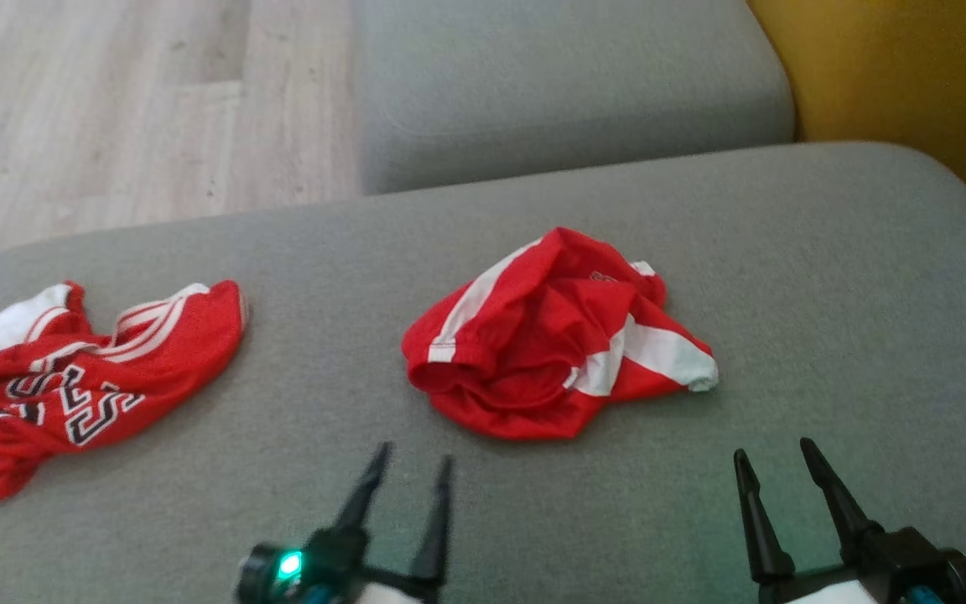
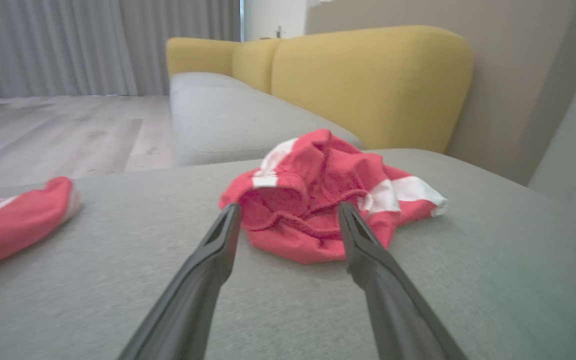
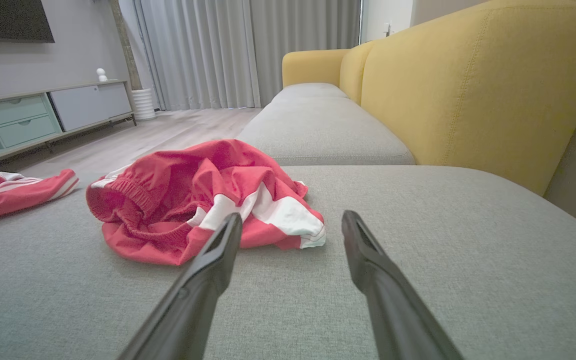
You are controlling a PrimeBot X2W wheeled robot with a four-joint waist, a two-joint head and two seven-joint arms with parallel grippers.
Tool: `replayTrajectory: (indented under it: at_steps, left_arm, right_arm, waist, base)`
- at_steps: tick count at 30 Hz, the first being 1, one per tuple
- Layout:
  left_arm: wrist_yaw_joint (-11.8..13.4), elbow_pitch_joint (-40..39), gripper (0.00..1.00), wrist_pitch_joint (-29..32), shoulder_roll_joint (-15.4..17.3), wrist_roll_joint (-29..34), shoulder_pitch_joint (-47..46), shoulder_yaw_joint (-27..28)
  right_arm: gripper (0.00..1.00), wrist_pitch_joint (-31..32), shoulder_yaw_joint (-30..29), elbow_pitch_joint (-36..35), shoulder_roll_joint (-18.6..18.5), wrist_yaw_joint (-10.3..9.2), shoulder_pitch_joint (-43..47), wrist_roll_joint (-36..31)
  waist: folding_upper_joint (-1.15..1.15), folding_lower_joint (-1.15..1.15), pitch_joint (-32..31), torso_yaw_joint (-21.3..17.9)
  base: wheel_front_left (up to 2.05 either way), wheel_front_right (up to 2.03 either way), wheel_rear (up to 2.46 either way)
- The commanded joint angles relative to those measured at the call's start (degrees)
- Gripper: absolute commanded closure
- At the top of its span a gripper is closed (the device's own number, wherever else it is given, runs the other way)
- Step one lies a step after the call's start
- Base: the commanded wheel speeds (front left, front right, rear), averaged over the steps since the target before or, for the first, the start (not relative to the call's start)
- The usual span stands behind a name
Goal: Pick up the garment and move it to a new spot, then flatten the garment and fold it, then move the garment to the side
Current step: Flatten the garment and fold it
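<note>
Two red garments lie on a wide grey sofa cushion [image 1: 827,294]. The garment [image 1: 550,335] for the task is a crumpled heap of red cloth with broad white stripes, sitting about midway between the cushion's left and right edges and roughly halfway back from its near edge. An elastic, gathered hem faces the near edge, and one white-striped corner trails out toward the right edge. The second garment [image 1: 72,377], red with white trim and dark lettering, is bunched at the left edge, well apart from the first.

The left gripper [image 1: 414,457] hovers over the cushion near its near edge, just short of the heap; its fingers are spread and nothing is between them. In the left wrist view the garment [image 2: 313,190] shows between and beyond the two fingers of the left gripper [image 2: 289,207], not touched by them. The right gripper [image 1: 773,450] is likewise spread and empty, nearer the right edge, with bare grey fabric ahead of it. In the right wrist view the garment [image 3: 183,200] lies left of the right gripper [image 3: 292,216], the striped corner just beyond the left fingertip.

Behind the cushion runs another grey seat [image 1: 567,84] with a yellow backrest [image 3: 468,85], and pale wood floor [image 1: 114,101] lies beyond the far left corner.
</note>
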Motion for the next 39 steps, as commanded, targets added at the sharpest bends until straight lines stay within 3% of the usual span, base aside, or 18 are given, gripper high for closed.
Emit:
replayTrajectory:
  at_steps: [1,4,9,18,27,28,29,34,39]
  left_arm:
    - [-1.0,1.2,0.0,-0.5,-0.1,-0.5,-5.2,-1.2]
    - [-2.5,7.6,0.0,0.5,-0.1,-2.0,-10.9,-7.1]
    - [-2.6,12.0,0.0,2.5,-0.1,-5.6,-18.6,-13.6]
    - [2.8,19.7,0.0,7.7,-0.1,-13.1,-34.3,-23.5]
    - [4.8,25.9,0.0,11.9,-0.1,-21.1,-40.3,-29.9]
    - [5.0,26.4,0.16,11.6,-0.1,-21.6,-40.7,-30.3]
    - [5.3,27.3,1.0,10.3,-0.1,-22.6,-41.4,-30.8]
    - [3.9,27.9,1.0,7.1,-0.1,-25.2,-42.8,-32.7]
    - [0.2,24.8,1.0,5.3,-0.1,-28.8,-46.2,-34.7]
  right_arm:
    - [0.0,-0.4,1.5,-2.2,-0.5,0.26,-3.6,-0.6]
    - [0.0,-0.4,1.9,-2.1,-0.8,0.26,-4.3,-0.6]
    - [0.0,-0.4,2.7,-2.3,-1.4,0.26,-5.7,-0.4]
    - [0.0,-0.4,4.3,-2.3,-2.1,0.26,-9.7,0.1]
    - [0.0,-0.4,4.6,-2.1,-2.1,0.26,-11.4,0.3]
    - [0.0,-0.4,4.5,-2.0,-2.1,0.26,-11.4,0.3]
    - [0.0,-0.4,4.3,-2.0,-2.0,0.26,-11.4,0.3]
    - [0.0,-0.4,3.2,-1.2,-1.5,0.26,-10.7,0.8]
    - [0.0,-0.4,1.8,0.0,-0.8,0.26,-10.4,0.9]
  waist:
    - [0.0,-0.01,1.7,-1.4]
    - [0.0,-0.01,3.3,-2.8]
    - [0.0,-0.01,5.8,-4.4]
    - [0.0,-0.01,11.1,-8.0]
    - [0.0,-0.01,13.1,-10.9]
    - [0.0,-0.01,13.1,-11.1]
    - [0.0,-0.01,13.1,-11.5]
    - [0.0,-0.01,12.2,-12.0]
    - [0.0,-0.01,9.9,-12.1]
  base:
    - [0.0,0.0,0.0]
    - [0.0,0.0,0.0]
    - [0.0,0.0,0.0]
    - [0.0,0.0,0.0]
    - [0.0,0.0,0.0]
    - [0.0,0.0,0.0]
    - [0.0,0.0,0.0]
    - [0.0,0.0,0.0]
    - [0.0,0.0,0.0]
